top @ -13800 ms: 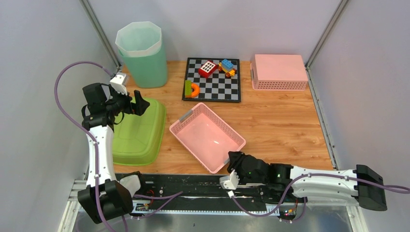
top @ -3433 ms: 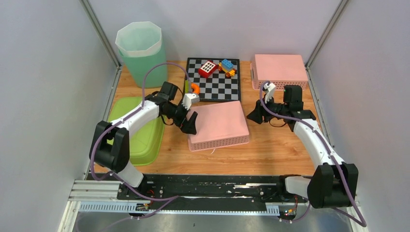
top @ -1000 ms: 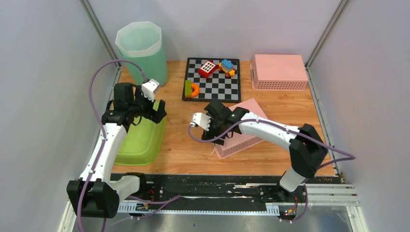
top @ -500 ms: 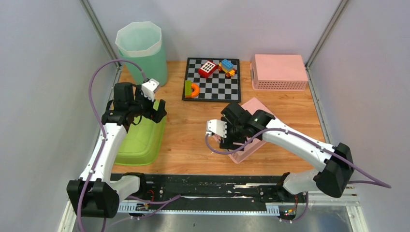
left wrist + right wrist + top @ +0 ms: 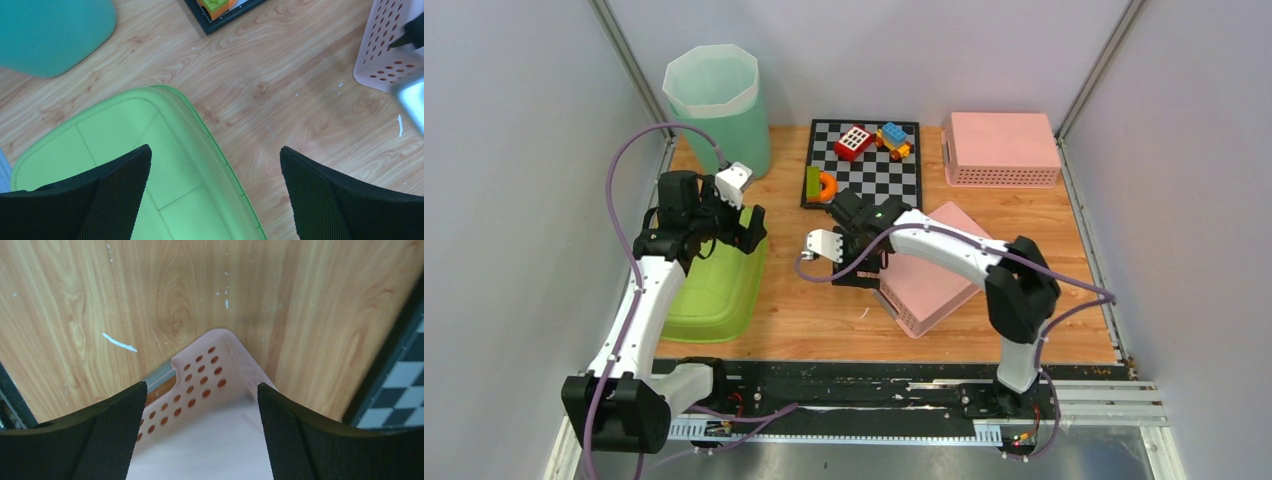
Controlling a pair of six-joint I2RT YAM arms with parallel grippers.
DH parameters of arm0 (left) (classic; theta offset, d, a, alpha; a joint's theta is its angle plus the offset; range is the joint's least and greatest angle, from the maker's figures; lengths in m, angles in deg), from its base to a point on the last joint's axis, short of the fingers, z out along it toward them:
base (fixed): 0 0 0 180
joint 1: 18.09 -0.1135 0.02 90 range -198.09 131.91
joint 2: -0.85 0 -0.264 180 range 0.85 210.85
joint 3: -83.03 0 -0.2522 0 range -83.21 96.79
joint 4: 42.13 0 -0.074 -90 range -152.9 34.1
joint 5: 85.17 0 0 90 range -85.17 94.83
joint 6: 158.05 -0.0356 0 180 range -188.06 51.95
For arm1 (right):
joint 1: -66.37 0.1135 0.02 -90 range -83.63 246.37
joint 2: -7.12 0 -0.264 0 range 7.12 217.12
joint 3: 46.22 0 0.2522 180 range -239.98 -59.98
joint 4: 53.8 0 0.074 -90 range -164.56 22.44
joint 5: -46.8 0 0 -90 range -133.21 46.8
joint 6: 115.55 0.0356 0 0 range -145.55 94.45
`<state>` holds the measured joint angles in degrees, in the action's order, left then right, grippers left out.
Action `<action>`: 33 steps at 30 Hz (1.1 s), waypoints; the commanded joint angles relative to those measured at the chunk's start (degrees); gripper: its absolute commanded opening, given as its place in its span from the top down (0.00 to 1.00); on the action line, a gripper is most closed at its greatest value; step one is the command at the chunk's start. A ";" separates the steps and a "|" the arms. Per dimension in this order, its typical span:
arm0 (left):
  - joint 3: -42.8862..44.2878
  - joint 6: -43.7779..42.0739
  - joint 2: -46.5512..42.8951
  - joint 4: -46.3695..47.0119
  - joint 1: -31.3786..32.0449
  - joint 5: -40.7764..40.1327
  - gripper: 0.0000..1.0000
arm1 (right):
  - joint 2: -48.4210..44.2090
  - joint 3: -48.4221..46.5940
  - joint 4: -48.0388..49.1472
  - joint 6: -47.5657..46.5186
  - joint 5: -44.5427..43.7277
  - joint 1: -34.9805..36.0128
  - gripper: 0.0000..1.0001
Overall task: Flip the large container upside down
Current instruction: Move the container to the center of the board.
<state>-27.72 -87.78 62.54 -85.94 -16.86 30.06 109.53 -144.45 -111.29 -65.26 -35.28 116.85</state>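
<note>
The pink perforated basket [image 5: 934,285] lies bottom-up — seemingly flat.

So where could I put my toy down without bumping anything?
Bare wood lies between the green tub and the upside-down large pink basket, and more between that basket and the small pink basket. The back is crowded: checkerboard with toys, green bin.

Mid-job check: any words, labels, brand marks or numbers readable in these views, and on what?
None can be read.
The large pink container, small pink basket, green tub, teal bin and checkerboard show no lettering.
The toy blocks carry markings too small to read as text.
</note>
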 commanded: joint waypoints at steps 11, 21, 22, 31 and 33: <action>-0.86 -0.66 -1.53 1.79 -0.36 -0.19 0.00 | 9.97 -3.55 -14.18 -1.30 -7.48 0.76 0.21; -0.24 0.02 -1.21 1.85 -0.36 0.90 0.00 | 2.11 8.41 -15.89 -8.51 -16.18 0.85 0.28; -0.77 -0.23 -0.90 2.13 -0.36 0.74 0.00 | 0.68 9.99 -16.06 -9.28 -16.60 0.85 0.28; -0.81 -0.26 -1.12 1.75 -0.36 -0.28 0.00 | -10.44 20.35 -17.82 -15.18 -21.00 0.88 0.28; -0.80 -0.24 -1.24 1.61 -0.36 -0.48 0.00 | -11.68 23.21 -18.11 -16.31 -22.99 0.72 0.28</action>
<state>-27.75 -87.80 61.97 -85.09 -16.86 29.99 99.63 -125.82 -125.91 -77.69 -52.77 117.02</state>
